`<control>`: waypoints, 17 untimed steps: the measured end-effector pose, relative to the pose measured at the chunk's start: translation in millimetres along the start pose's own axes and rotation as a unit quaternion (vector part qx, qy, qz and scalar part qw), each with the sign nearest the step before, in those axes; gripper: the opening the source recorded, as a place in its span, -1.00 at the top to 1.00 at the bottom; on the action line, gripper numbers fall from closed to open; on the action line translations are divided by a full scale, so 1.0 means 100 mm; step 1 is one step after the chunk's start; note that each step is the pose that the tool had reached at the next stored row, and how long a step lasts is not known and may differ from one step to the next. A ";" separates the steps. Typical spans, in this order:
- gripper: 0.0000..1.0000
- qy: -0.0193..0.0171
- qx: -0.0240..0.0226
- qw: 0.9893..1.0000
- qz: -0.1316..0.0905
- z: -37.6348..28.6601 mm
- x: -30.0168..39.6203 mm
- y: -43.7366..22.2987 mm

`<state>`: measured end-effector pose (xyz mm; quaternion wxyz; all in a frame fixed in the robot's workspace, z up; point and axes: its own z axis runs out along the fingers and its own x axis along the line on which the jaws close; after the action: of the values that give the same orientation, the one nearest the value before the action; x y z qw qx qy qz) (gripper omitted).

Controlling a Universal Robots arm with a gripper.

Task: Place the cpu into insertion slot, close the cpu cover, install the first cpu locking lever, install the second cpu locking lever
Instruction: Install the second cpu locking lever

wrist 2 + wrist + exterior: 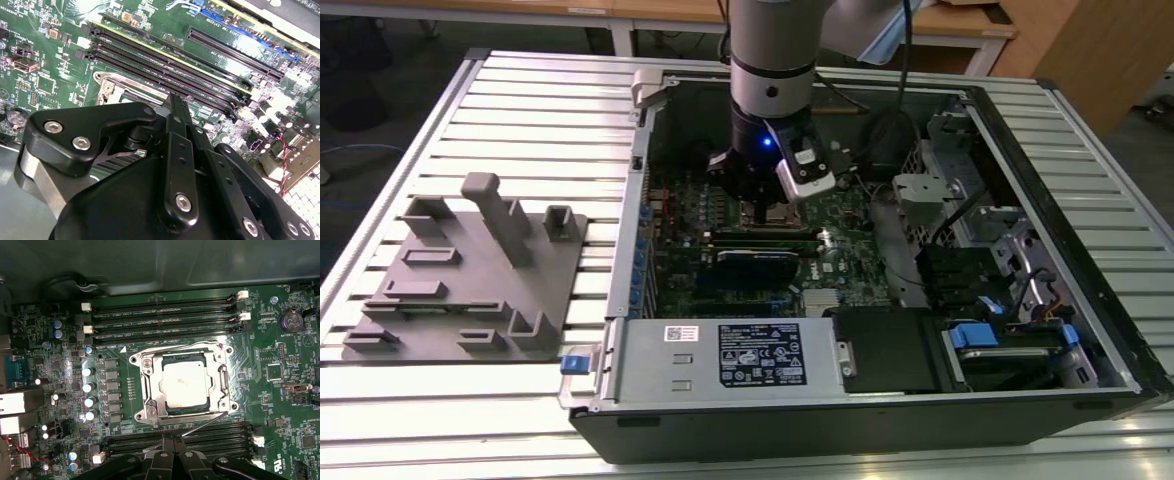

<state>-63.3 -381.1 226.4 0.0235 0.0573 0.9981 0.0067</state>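
Note:
In the first wrist view the cpu, a dull silver square, lies in the insertion slot. The cpu cover lies flat around it. One thin locking lever runs along the slot's side facing the memory slots. A second lever stands out at a slant from the opposite side, and its free end is right by my gripper. The black fingers are shut together with nothing between them. In the exterior view the gripper hangs over the green board inside the computer case.
Long black memory slots flank the socket on two sides. Upright capacitors stand beside it. The open case walls in the board, with a power supply at the front. A grey fixture sits on the slatted table at the exterior view's left.

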 end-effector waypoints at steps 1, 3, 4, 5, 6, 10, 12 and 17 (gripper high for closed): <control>0.80 0.000 0.000 1.000 0.000 0.000 0.000 0.000; 0.80 0.000 0.000 1.000 0.000 0.000 0.000 0.000; 0.80 0.000 0.000 1.000 0.000 0.000 0.000 0.000; 0.80 0.000 0.000 1.000 0.000 0.000 0.000 0.000; 0.80 0.000 0.000 1.000 0.000 0.000 0.000 0.000; 0.80 0.000 0.000 1.000 0.000 0.006 0.004 0.000; 0.80 0.000 0.000 1.000 0.000 0.009 0.021 -0.002; 0.80 0.000 0.000 1.000 0.000 0.015 0.054 -0.007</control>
<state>-68.7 -381.1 224.6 0.0234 0.0573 0.9981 0.0067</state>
